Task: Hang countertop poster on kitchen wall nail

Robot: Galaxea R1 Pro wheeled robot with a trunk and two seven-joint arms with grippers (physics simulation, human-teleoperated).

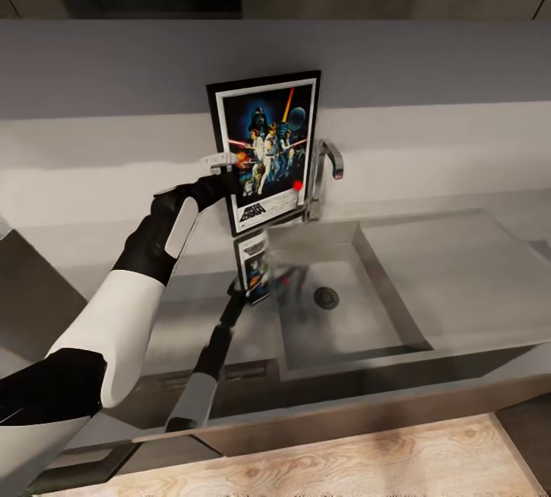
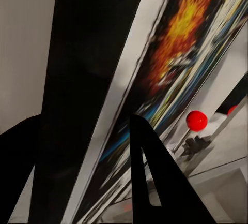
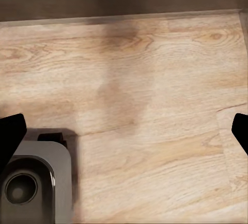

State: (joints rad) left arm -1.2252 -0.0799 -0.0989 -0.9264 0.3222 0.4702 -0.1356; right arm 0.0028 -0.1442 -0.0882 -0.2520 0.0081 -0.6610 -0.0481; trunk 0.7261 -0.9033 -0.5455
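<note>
Your left tool (image 1: 220, 163) grips the poster (image 1: 268, 149) by its left edge at frame centre, lifted upright above the glossy surface (image 1: 474, 241) beside the tap (image 1: 327, 164). Pickup looks done; hanging remains (no nail is visible). Your right tool (image 3: 124, 133) hangs open over the wood floor (image 3: 155, 79)

light: even, soft | glare: glossy countertop (image 1: 459, 252) reflections | blur: left wrist close-up
</note>
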